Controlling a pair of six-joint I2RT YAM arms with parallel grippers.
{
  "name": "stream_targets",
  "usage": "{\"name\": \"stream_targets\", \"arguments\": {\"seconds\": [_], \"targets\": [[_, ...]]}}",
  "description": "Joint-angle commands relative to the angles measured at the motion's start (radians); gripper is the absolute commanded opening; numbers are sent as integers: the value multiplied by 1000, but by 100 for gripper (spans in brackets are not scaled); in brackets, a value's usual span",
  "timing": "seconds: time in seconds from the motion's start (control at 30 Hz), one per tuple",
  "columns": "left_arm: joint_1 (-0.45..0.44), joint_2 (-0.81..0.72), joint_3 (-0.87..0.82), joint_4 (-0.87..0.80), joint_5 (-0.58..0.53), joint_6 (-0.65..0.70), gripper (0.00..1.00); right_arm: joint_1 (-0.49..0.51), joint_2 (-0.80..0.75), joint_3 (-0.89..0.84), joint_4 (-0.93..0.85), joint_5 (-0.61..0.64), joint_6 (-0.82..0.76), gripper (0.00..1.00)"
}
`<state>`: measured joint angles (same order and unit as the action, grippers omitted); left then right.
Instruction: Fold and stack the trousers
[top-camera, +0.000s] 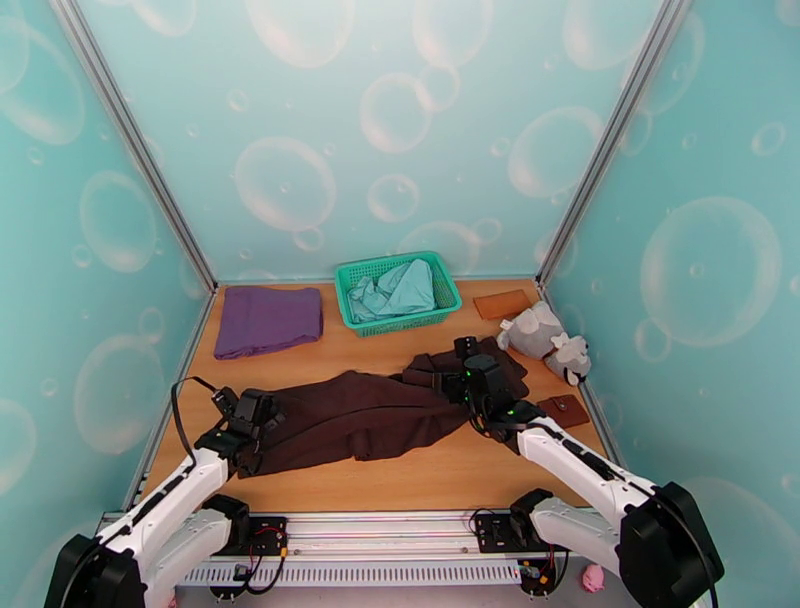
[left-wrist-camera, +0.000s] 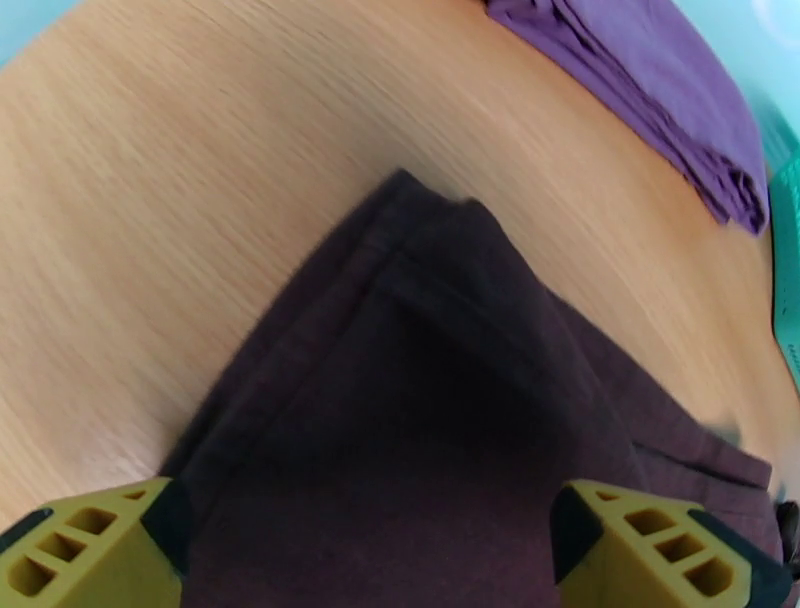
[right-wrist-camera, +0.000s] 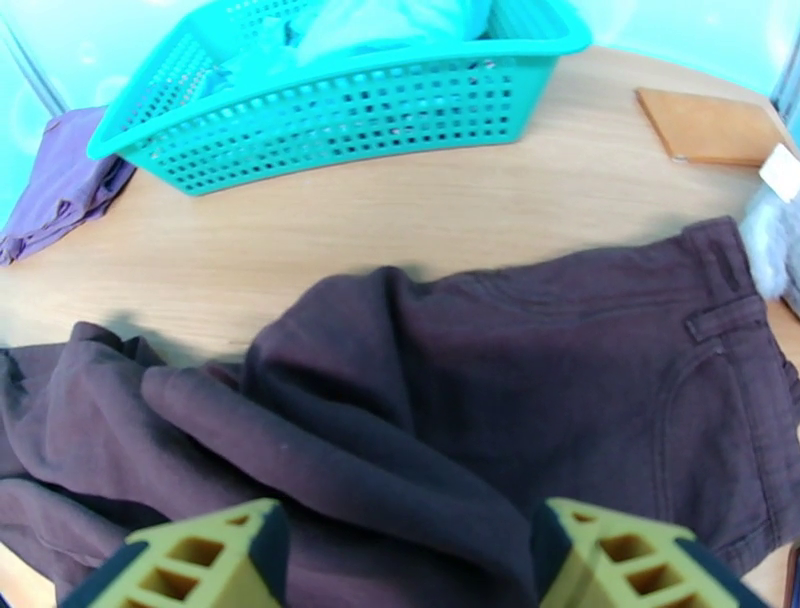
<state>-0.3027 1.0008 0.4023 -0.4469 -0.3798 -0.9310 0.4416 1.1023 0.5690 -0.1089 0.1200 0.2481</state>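
Trousers lie on the tabletop, stretched between both jaws. Left jaws: spread wide, leg hem beneath, nothing held. Right jaws: partly apart astride a fabric fold; grip cannot be told.

Trousers, at centre, are showing a plain dark chocolate brown, matte and unpatterned. The bench is showing pale wood grain. At 12 o'clock the basket is displaying teal-green mesh with small square holes, and the garment inside is showing pale teal. At 10 o'clock the cloth is appearing plain purple. At 2 o'clock a flat pad is showing tan and a plush toy grey. The walls are carrying turquoise printed with translucent bubbles. The left tool and right tool are showing mustard-yellow tips edged in black.
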Motion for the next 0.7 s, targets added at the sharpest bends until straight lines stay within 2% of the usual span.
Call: {"name": "stream_targets", "arguments": {"seconds": [0.0, 0.1, 0.17, 0.33, 0.5, 0.6, 0.63, 0.67], "targets": [[32, 103, 74, -16, -19, -26, 99, 25, 11, -10, 32, -22, -34, 68], [34, 210, 170, -152, -125, -40, 100, 31, -5, -16, 28, -23, -32, 68], [37, 244, 191, -178, -143, -29, 99, 31, -23, -21, 29, -40, -26, 69], [82, 265, 111, -72, 25, -10, 99, 30, -62, -34, 54, -104, -7, 69], [91, 262, 53, -69, 87, -19, 99, 19, -76, -34, 48, -119, -3, 70], [112, 288, 52, -28, 125, 26, 99, 4, -87, -40, 48, -137, 0, 70], [114, 298, 57, -21, 129, 29, 99, -2, -91, -44, 48, -142, 2, 70], [115, 313, 65, -11, 137, 43, 92, -10, -97, -46, 48, -148, 3, 70]]}}
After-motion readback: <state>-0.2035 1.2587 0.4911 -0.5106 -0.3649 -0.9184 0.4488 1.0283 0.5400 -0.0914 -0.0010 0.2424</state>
